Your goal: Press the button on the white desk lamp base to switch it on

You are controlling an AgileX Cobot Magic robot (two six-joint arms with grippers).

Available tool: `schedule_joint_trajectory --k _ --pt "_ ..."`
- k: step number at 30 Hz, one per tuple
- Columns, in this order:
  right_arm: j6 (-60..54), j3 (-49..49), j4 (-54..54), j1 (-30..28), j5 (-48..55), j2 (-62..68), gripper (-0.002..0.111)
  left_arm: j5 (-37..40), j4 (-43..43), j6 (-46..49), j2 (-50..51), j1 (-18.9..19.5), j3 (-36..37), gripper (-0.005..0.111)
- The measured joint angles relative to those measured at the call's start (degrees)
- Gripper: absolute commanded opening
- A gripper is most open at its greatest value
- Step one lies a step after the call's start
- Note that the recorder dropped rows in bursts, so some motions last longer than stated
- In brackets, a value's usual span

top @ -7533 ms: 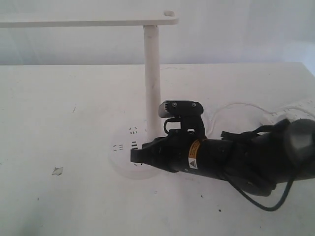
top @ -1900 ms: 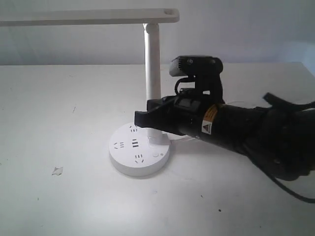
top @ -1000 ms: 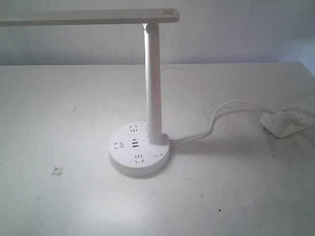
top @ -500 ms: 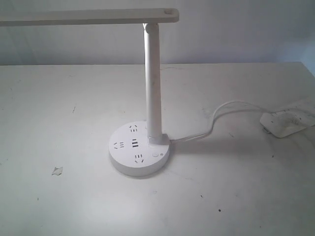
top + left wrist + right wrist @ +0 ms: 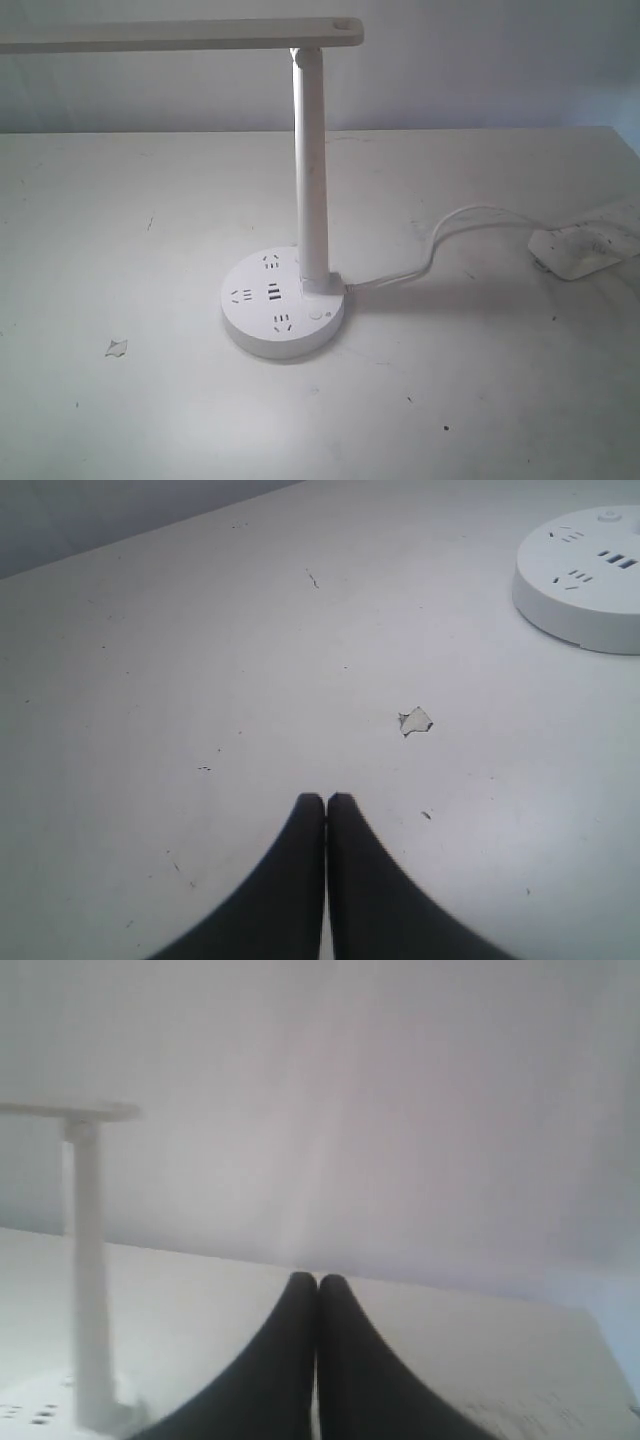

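Exterior view: the white desk lamp base (image 5: 262, 318) stands on the white table (image 5: 150, 420), slightly toward 7 o'clock from the centre of the scene. The base is a flat round disc whose top carries socket holes and dark USB slots. The button (image 5: 318, 315) sits flush in that top at about 4 o'clock from the disc centre, just beside the foot of the pole (image 5: 310, 170), with nothing touching it. The pole rises upright from the disc at about 2 o'clock and carries the flat lamp head (image 5: 180, 35), which extends horizontally toward 9 o'clock. A white cable (image 5: 432, 248) leaves the base at 3 o'clock and curves across the table to a white power strip (image 5: 575, 250) near the table edge at 3 o'clock, well apart from the base. A small pale scrap (image 5: 117, 348) lies on the table at about 8 o'clock from the base. Left wrist view: the left gripper (image 5: 325, 800) has its two dark fingers pressed together with only a thin seam between them, and they grip nothing. It is above bare table, the pale scrap lies beyond the fingertips, and the lamp base is farther off, well apart from the gripper. Right wrist view: the right gripper (image 5: 318, 1278) likewise has its fingers closed against each other and holds nothing. The picture is blurred; the pole and the end of the lamp head are visible, well apart from the fingertips, with part of the base at the pole's foot. The button cannot be made out in this view.
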Motion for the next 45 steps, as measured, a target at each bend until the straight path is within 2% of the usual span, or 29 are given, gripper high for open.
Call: schedule_joint_trajectory --k 6,9,12,17,21,31,45 --pt "0.0 2.04 2.05 -16.78 6.57 0.0 0.0 0.0 0.0 0.0 0.0 0.0 0.0 0.0" --pt "0.0 5.46 5.08 -23.06 3.52 0.0 0.0 0.0 0.0 0.0 0.0 0.0 0.0 0.0" --pt "0.0 9.88 7.8 -26.3 -2.63 0.0 0.0 0.0 0.0 0.0 0.0 0.0 0.0 0.0" --pt "0.0 17.82 9.36 -27.12 -11.96 0.0 0.0 0.0 0.0 0.0 0.0 0.0 0.0 0.0" --pt "0.0 21.6 9.47 -27.25 -13.22 0.0 0.0 0.0 0.0 0.0 0.0 0.0 0.0 0.0" --pt "-4.13 21.82 9.36 -21.2 -5.54 0.0 0.0 0.0 0.0 0.0 0.0 0.0 0.0 0.0" --pt "-4.14 22.0 9.13 -20.6 -1.17 0.0 0.0 0.0 0.0 0.0 0.0 0.0 0.0 0.0"
